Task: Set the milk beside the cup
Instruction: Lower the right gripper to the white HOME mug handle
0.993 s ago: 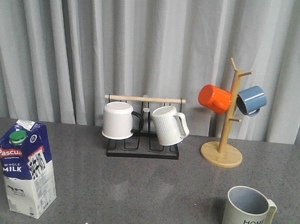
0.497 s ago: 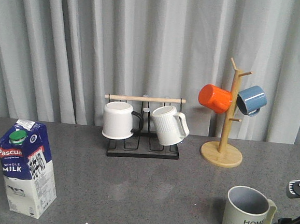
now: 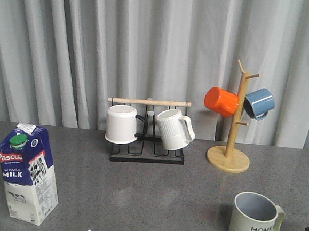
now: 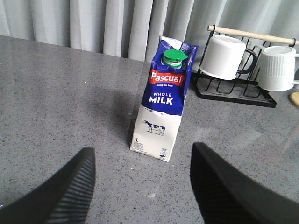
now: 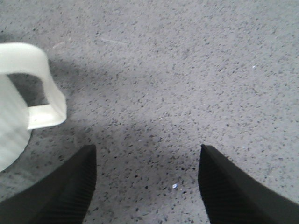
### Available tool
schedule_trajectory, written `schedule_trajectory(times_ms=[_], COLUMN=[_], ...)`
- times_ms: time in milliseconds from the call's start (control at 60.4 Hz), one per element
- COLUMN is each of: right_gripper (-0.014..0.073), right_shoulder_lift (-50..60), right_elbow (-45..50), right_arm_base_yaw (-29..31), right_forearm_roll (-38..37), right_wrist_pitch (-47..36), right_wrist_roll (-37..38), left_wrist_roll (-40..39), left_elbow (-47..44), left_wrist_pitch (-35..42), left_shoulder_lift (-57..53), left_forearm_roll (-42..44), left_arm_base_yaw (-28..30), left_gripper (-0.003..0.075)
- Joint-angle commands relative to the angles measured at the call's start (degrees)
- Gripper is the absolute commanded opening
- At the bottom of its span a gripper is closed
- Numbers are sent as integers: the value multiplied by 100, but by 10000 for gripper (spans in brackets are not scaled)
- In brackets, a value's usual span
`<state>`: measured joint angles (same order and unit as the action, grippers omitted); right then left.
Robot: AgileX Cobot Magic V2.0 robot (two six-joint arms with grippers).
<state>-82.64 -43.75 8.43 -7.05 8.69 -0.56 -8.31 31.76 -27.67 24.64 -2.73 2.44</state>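
**Milk carton ahead of the left gripper, HOME mug beside the right**

The left gripper (image 4: 140, 186) hovers over the grey table (image 4: 56, 93) with its jaws spread wide and nothing between them. Straight ahead of it, apart from both fingers, the Pascual whole milk carton (image 4: 164, 100) stands upright, green cap (image 4: 174, 57) at its top. Beyond the carton, off toward one side, a black wire rack (image 4: 233, 88) carries a plain white mug (image 4: 226, 57) and a white ribbed mug (image 4: 279, 67).

The right gripper (image 5: 147, 186) is also parted and empty, low over the table. The cream HOME mug (image 3: 253, 220) sits just beside it, its handle (image 5: 42, 88) near one finger (image 5: 60, 191) but not touching. The carton and this mug stand well apart
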Motion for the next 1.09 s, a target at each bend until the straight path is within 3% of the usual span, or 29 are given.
schedule_trajectory(times_ms=[0, 315, 1076], right_gripper=[453, 452, 412], right_shoulder_lift=[158, 158, 158], right_elbow=[-165, -165, -165], right_arm_base_yaw=[-15, -356, -342], right_forearm_roll=[135, 615, 891], right_wrist_pitch=[-259, -224, -603], right_wrist_roll=[-62, -575, -580], left_wrist_roll=[-6, -6, -6], left_elbow=[192, 192, 192], left_wrist_pitch=[363, 357, 352], left_shoulder_lift=[76, 81, 81], left_forearm_roll=[-18, -18, -18], left_arm_base_yaw=[-21, -21, -21], left_gripper=[440, 439, 439])
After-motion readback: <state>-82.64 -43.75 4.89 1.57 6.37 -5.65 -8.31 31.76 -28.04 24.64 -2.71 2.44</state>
